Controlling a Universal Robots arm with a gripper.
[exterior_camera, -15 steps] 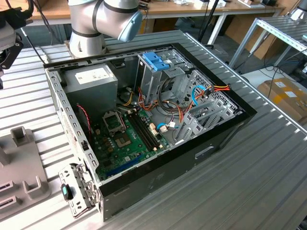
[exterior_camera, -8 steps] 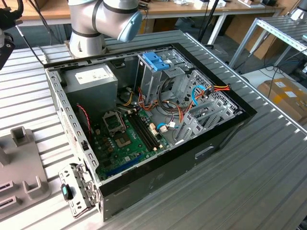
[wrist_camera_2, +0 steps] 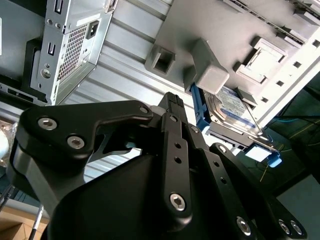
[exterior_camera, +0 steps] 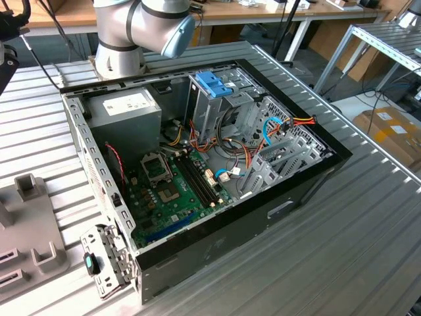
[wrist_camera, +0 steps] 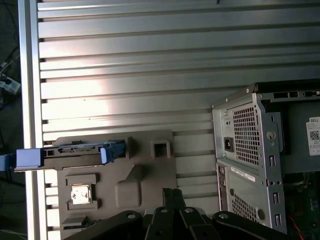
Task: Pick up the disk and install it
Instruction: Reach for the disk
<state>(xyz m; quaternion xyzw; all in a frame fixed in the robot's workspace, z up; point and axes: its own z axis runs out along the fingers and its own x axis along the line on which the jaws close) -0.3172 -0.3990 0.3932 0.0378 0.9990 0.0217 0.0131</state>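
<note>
The disk [wrist_camera: 75, 152] stands on edge in a slot of a grey fixture [wrist_camera: 150, 170] on the slatted table, its blue rails at both ends. In the second wrist view the disk [wrist_camera_2: 231, 106] shows its white label, and a blue rail runs along its side. My gripper [wrist_camera: 172, 193] hangs above the table between the fixture and the computer case, apart from the disk. Its black fingers [wrist_camera_2: 173, 102] sit together with nothing between them.
An open computer case [exterior_camera: 309, 181] lies on the slatted metal table [exterior_camera: 355, 243]. Inside are a grey power-supply box [exterior_camera: 125, 108], a metal drive cage topped by a blue bracket [exterior_camera: 214, 82], a green motherboard and loose cables. The grey fixture [exterior_camera: 26, 217] lies at the exterior view's left.
</note>
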